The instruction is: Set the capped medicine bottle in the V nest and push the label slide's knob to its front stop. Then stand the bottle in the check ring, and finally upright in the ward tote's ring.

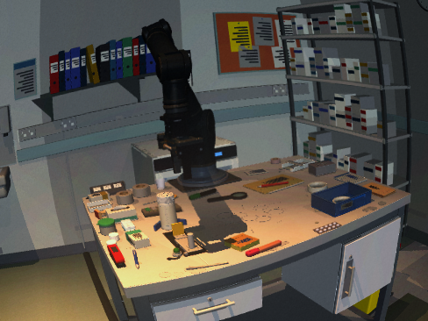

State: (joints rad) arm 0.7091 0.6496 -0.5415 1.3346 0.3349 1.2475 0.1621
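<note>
The capped medicine bottle (167,210), white with a pale speckled cap, stands upright on the left part of the bench, in a blue V-shaped nest (158,224). Just in front of it sits the label slide (187,244) with a yellow block and a small grey knob (190,239). My gripper (175,169) hangs open and empty well above and behind the bottle, close to the arm's base. The blue ward tote (341,198) sits far to the right with a white ring inside it. A faint ring outline (226,216) is marked on the bench near the middle.
A grey printer box (151,160) stands behind the arm's base. Tape rolls, small boxes, a green jar (106,226) and a red tool crowd the bench's left end. An orange box (241,241) and a red marker (263,248) lie near the front edge. A tall shelf rack stands at right.
</note>
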